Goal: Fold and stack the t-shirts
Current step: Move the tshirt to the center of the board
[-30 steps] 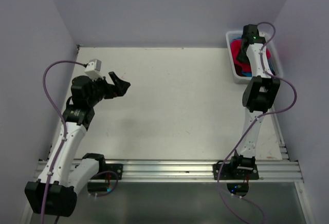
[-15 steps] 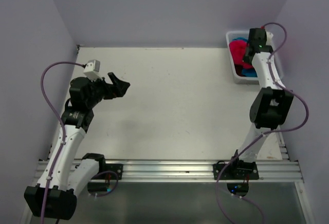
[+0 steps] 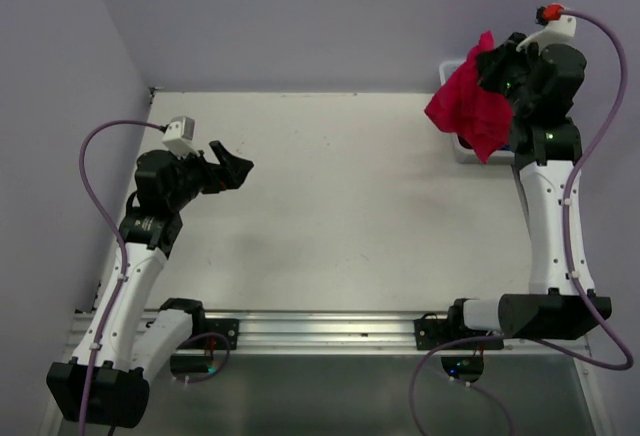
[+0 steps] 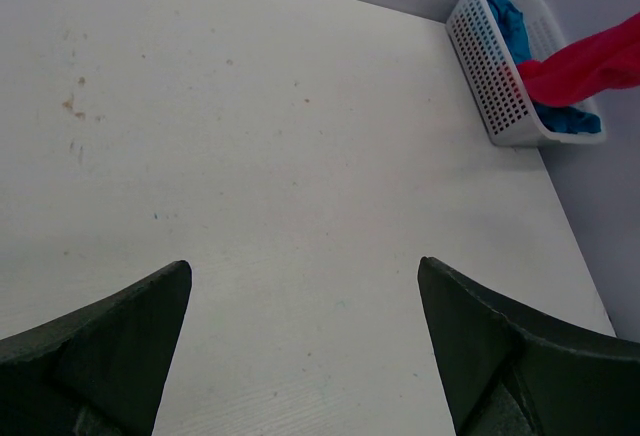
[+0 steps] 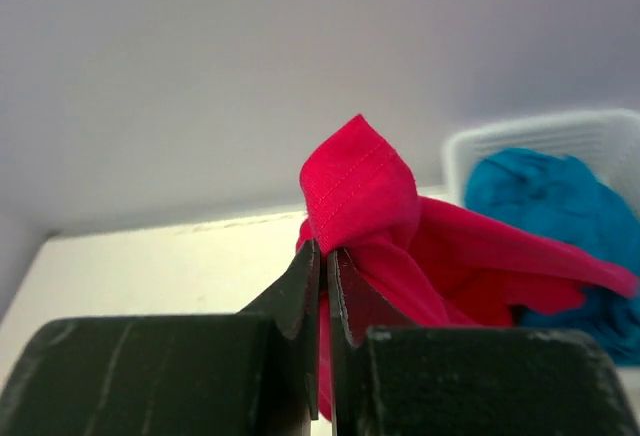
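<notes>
My right gripper (image 3: 492, 63) (image 5: 324, 248) is shut on a fold of the bright red-pink t-shirt (image 3: 467, 104) (image 5: 362, 193) (image 4: 585, 64), which hangs in the air above the white basket (image 4: 490, 66) at the table's far right corner. A turquoise blue t-shirt (image 5: 545, 206) (image 4: 510, 18) lies bunched in the basket under it. A dark red shirt does not show. On the left side of the table my left gripper (image 3: 232, 163) (image 4: 303, 268) hovers open with nothing between its fingers.
The white table (image 3: 330, 186) stretches between the two arms. Lilac walls close in the back and both sides. An aluminium rail (image 3: 330, 331) carrying the arm bases runs along the near edge.
My right gripper shut on the red-pink t-shirt in the basket and rose, drawing the shirt up out of it. The left arm has not moved.
</notes>
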